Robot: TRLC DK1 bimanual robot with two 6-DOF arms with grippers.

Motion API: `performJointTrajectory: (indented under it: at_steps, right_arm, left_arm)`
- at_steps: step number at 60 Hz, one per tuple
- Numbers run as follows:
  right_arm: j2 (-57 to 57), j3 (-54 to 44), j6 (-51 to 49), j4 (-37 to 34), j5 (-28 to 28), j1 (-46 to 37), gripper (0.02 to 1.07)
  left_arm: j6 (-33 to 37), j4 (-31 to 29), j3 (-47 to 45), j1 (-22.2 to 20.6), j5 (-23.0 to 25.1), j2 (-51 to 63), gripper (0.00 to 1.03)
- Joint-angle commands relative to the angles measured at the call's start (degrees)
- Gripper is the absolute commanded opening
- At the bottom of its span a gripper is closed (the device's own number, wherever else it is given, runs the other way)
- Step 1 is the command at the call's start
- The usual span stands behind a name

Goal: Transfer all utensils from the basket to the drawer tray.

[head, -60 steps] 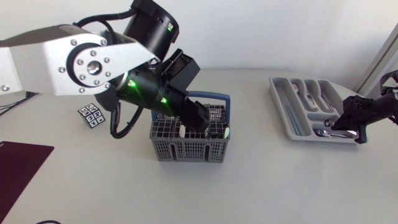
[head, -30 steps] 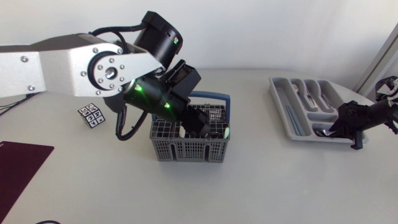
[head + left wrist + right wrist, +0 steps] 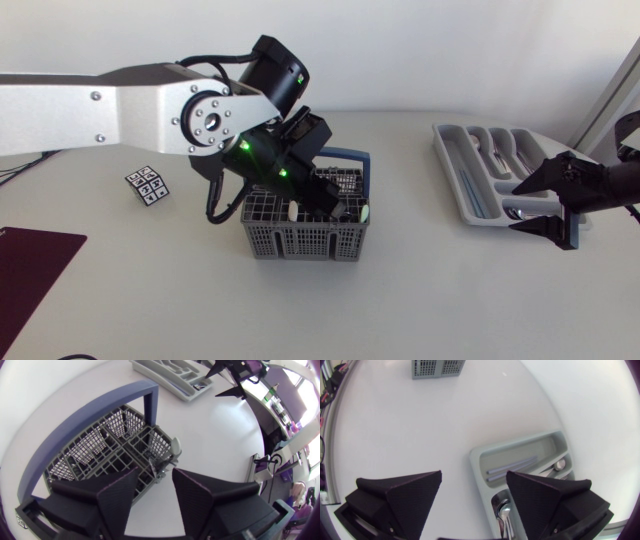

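1. Head view: Basket [image 3: 300,243] sits mid-worktop [image 3: 420,300]. The left arm [image 3: 120,100] comes in over it, and the left hand [image 3: 328,203] is low over the basket's far right cells. The wrist hides most of the fingers from above. Pale-tipped utensils [image 3: 292,212] stand up out of the cells beside the hand. The drawer tray [image 3: 448,170] lies well apart, toward the right arm's side. The right hand [image 3: 515,208] is at the tray's near corner with its wedges spread wide and nothing between them.

2. Left wrist view: the left hand [image 3: 155,472] is open, its two wedges apart and gripping nothing. One grey utensil [image 3: 173,449] stands in a basket [image 3: 90,455] cell just ahead of the gap, a little toward one finger. Its long axis runs up out of the cell toward the hand, tilted rather than plumb. Neither finger appears to touch it. I judge that the coming grasp turns on bringing the gap onto that handle, since the handle is slightly off the hand's midline.

3. Right wrist view: the right hand [image 3: 474,474] is also open and empty, over the near end of the drawer tray [image 3: 480,465]. A spoon [image 3: 506,510] lies in the compartment under the gap. The basket [image 3: 437,367] is far ahead across the worktop, so the left arm is plainly the nearer one for the next utensil.
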Motion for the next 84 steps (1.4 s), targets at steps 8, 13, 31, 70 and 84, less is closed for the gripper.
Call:
performJointTrajectory:
  at_steps: [8, 13, 31, 70, 84]
  right_arm:
    - [-10.6, -8.1, 6.1, 0.0, -2.7, 4.8, 1.01]
    - [-14.2, -10.5, 8.2, -0.2, -3.2, 7.1, 1.01]
    - [-23.1, -16.9, 12.3, -0.1, -3.2, 13.6, 1.01]
    - [-26.6, -19.6, 13.4, 0.0, -2.5, 15.9, 1.01]
    - [-27.6, -19.7, 13.5, -0.1, -2.4, 16.1, 1.01]
  left_arm:
    - [-2.0, -0.2, 2.9, 0.5, 0.4, 2.7, 0.38]
    - [-2.1, -0.2, 3.1, 0.6, 0.4, 3.3, 0.38]
    - [-2.5, -0.2, 3.9, 0.7, 0.3, 5.5, 0.29]
    - [-2.7, -0.4, 3.3, 2.2, 2.9, 5.0, 0.04]
    - [-3.2, -0.4, 2.1, 3.9, 9.0, 1.6, 0.04]
